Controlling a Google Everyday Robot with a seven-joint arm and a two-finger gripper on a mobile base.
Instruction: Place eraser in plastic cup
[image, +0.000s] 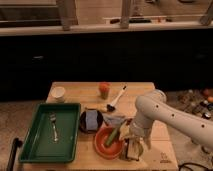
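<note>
**Tool low at the desk's front edge, beside the orange bowl**

The white arm (167, 114) reaches in from the right and bends down to the front of the wooden desk (77, 97). The tool (133, 148) hangs at its end, just right of the orange bowl (100, 148) and close to the desk's near edge. It appears only as a mix of pale and dark shapes, so I cannot tell whether it is clenched or released.

The eraser cannot be told apart from the tool's own parts, though nothing like it lies elsewhere on the desk. The small green cup cannot be made out with any certainty either. A pale patch sits at the tool's upper left, against the bowl's rim, but I cannot tell what it is.

A green stick-like vegetable (114, 136) lies slanted inside the orange bowl. Just behind and to the left of that bowl is a dark bowl (82, 123) holding something blue (93, 120). A green tray (50, 106) fills the desk's left side, with a fork (54, 127) lying in it. Behind the tray, at the far left corner, stands a white cup (58, 93). An orange cup (104, 90) stands near the middle of the far edge. Just to its right lies a brush (116, 100), its pale handle pointing away and to the right.
</note>
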